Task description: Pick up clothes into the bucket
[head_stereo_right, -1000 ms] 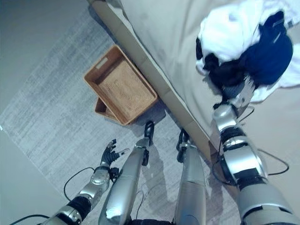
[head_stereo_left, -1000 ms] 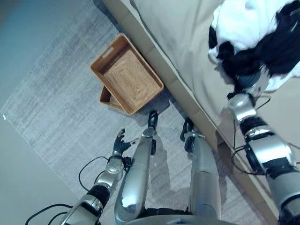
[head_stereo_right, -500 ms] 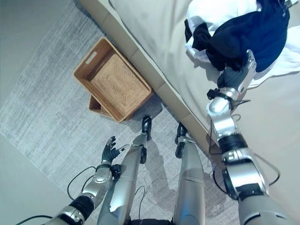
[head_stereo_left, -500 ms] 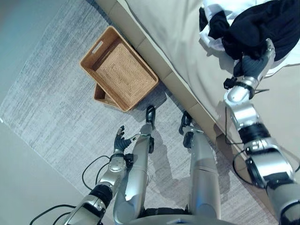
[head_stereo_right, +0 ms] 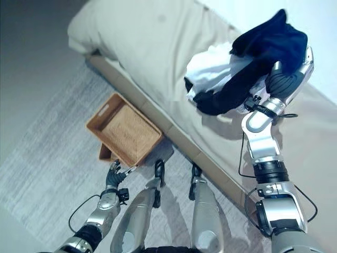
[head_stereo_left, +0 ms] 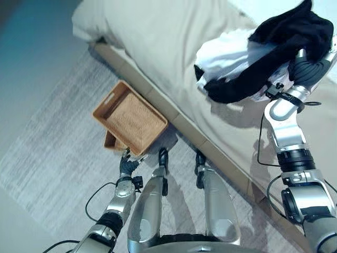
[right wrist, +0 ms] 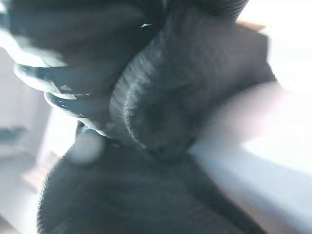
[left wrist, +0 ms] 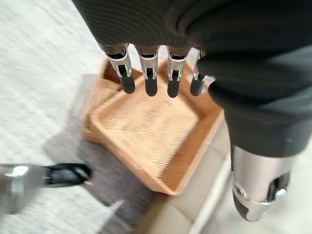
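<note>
Clothes [head_stereo_left: 247,66] hang bunched in right hand [head_stereo_left: 310,66] above bed [head_stereo_left: 158,47].

no readable text, labels or numbers

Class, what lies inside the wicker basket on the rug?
The wicker basket holds nothing visible: its woven bottom shows bare. A second basket sits under it, mostly covered.

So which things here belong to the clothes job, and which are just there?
Job: bundle of black and white clothes lifted off the bed, right hand gripping it, woven brown basket on the floor, left hand.
Just there: beige bed, grey rug.
</note>
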Tool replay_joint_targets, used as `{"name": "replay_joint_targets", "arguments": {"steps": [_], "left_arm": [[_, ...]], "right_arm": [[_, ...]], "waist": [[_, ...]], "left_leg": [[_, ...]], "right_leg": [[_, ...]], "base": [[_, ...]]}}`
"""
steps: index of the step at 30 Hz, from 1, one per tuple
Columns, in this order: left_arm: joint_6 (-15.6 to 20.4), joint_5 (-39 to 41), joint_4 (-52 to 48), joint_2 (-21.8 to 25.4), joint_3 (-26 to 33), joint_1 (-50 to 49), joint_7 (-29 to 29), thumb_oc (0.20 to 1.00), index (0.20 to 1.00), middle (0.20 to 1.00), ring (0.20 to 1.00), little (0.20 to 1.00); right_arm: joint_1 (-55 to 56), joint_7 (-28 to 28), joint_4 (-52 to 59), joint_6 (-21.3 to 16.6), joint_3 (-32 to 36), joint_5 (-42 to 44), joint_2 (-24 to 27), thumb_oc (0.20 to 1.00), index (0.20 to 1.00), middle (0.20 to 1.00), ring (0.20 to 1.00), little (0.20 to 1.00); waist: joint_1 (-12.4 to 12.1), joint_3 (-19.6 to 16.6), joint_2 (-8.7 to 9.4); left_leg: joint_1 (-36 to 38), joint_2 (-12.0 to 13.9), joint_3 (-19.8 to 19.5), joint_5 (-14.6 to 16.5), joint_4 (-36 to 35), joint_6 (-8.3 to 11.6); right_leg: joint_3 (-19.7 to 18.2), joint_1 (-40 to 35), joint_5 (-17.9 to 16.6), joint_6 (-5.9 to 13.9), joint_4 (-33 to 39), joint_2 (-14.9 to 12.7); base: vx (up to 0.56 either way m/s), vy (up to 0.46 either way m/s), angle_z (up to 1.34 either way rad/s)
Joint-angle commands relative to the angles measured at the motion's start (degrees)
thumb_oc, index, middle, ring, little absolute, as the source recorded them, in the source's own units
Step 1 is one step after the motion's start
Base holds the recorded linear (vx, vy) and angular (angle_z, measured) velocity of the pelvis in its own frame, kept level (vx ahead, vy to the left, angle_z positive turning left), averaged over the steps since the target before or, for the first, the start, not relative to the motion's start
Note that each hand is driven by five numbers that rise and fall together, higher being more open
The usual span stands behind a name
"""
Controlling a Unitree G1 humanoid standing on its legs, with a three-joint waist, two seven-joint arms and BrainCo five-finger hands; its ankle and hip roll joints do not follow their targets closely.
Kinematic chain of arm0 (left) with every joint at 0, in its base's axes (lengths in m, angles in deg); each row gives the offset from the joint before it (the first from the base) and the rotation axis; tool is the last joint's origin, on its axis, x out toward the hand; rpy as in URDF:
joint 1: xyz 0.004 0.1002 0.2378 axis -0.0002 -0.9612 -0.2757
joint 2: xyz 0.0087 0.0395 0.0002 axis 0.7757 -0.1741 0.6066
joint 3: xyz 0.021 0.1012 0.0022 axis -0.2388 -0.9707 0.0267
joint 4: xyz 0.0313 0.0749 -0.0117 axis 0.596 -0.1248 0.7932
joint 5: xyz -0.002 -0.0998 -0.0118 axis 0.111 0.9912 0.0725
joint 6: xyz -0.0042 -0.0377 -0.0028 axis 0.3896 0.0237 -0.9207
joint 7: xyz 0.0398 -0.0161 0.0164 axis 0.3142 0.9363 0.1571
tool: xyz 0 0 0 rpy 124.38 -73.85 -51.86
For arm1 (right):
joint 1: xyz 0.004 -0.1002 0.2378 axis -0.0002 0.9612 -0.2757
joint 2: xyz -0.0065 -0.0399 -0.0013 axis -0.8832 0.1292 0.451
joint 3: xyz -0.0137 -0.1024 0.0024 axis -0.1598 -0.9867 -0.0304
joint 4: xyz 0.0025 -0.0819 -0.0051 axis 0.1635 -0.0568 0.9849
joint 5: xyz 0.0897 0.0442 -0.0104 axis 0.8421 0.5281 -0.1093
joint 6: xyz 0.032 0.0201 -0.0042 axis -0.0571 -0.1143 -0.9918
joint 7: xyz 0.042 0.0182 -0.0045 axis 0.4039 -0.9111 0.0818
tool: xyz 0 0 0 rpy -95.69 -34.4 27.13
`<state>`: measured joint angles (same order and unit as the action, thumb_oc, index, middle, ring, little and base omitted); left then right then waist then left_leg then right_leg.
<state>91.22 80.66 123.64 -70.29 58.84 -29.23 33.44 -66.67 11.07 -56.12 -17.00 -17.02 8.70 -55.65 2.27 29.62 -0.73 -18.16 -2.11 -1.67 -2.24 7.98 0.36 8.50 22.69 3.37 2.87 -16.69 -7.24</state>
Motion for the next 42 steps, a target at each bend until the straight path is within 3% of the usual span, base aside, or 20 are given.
{"name": "replay_joint_targets", "arguments": {"steps": [1,8,14,18,24,30,34,42], "left_arm": [[0.6,-1.5,-3.9,1.5,-0.4,-3.9,3.1,1.000,1.000,1.000,1.000,1.000],[0.0,1.8,-14.4,4.2,-2.0,-6.5,8.9,1.000,1.000,1.000,1.000,1.000],[-0.8,4.8,-32.9,11.8,-4.5,-4.9,15.9,1.000,1.000,1.000,1.000,1.000],[-0.7,5.1,-35.9,11.5,-4.1,-2.9,15.3,1.000,1.000,1.000,1.000,1.000],[-1.9,7.1,-38.2,10.5,-5.6,-5.1,16.5,1.000,1.000,1.000,1.000,1.000],[-2.5,9.5,-41.9,14.1,-6.9,-3.6,19.2,1.000,1.000,1.000,1.000,1.000],[-2.6,9.3,-43.9,16.9,-7.7,4.2,18.9,1.000,1.000,1.000,1.000,1.000],[-2.9,6.7,-39.5,16.4,-9.9,15.8,16.5,1.000,1.000,1.000,1.000,1.000]], "right_arm": [[-0.8,-3.7,3.8,-4.6,3.8,1.9,4.3,0.200,0.200,0.200,0.200,0.200],[-3.2,-9.0,-0.8,-4.2,1.8,7.7,8.0,0.200,0.200,0.200,0.200,0.200],[-6.8,-16.4,-4.4,-2.2,-2.7,10.1,13.1,0.200,0.200,0.200,0.200,0.200],[-8.4,-19.9,-7.6,-0.8,-5.4,12.0,15.8,0.200,0.200,0.200,0.200,0.200],[-14.1,-20.4,-15.5,0.9,-8.7,12.2,19.6,0.200,0.200,0.200,0.200,0.200],[-20.5,-21.7,-19.7,0.4,-12.9,14.0,21.3,0.200,0.200,0.200,0.200,0.200],[-23.2,-25.6,-16.5,0.0,-17.5,16.9,23.3,0.200,0.200,0.200,0.200,0.200],[-19.2,-32.0,-1.2,-2.4,-19.1,21.4,24.8,0.200,0.200,0.200,0.200,0.200]], "waist": [[-0.7,-7.9,1.86],[-0.6,-13.3,2.00],[0.1,-19.0,2.85],[0.1,-21.6,3.77],[-0.2,-23.4,4.65],[-0.1,-24.4,4.94],[0.6,-25.4,5.08],[1.8,-26.0,4.62]], "left_leg": [[2.5,0.0,-2.6,1.8,0.4,1.75],[9.5,0.6,-2.0,0.8,-4.0,2.22],[15.5,1.6,-0.9,2.0,-5.8,2.38],[17.9,2.3,-0.1,2.7,-6.6,2.49],[20.2,2.9,0.5,3.1,-7.7,2.56],[21.3,3.2,0.7,3.4,-8.1,2.77],[22.4,3.4,0.9,3.6,-8.4,2.94],[23.5,3.4,1.2,3.9,-8.6,2.98]], "right_leg": [[1.6,-8.0,-1.5,3.34,5.7,-1.2],[2.7,-15.4,-2.2,3.57,10.8,0.0],[2.9,-21.4,-1.7,3.65,13.1,1.0],[2.5,-23.8,-1.6,3.69,14.7,1.5],[2.3,-26.3,-1.9,3.73,16.7,2.0],[2.2,-27.3,-2.0,3.84,17.4,2.3],[2.0,-28.4,-1.7,3.89,17.6,2.3],[1.7,-29.2,-1.5,4.02,17.6,2.1]], "base": [[0.13,-0.013,-0.08],[0.11,-0.002,0.00],[0.11,0.000,0.00],[0.11,-0.015,-0.02],[0.07,-0.006,-0.10],[0.02,0.002,-0.06],[0.02,-0.002,0.01],[0.00,-0.001,-0.03]]}}
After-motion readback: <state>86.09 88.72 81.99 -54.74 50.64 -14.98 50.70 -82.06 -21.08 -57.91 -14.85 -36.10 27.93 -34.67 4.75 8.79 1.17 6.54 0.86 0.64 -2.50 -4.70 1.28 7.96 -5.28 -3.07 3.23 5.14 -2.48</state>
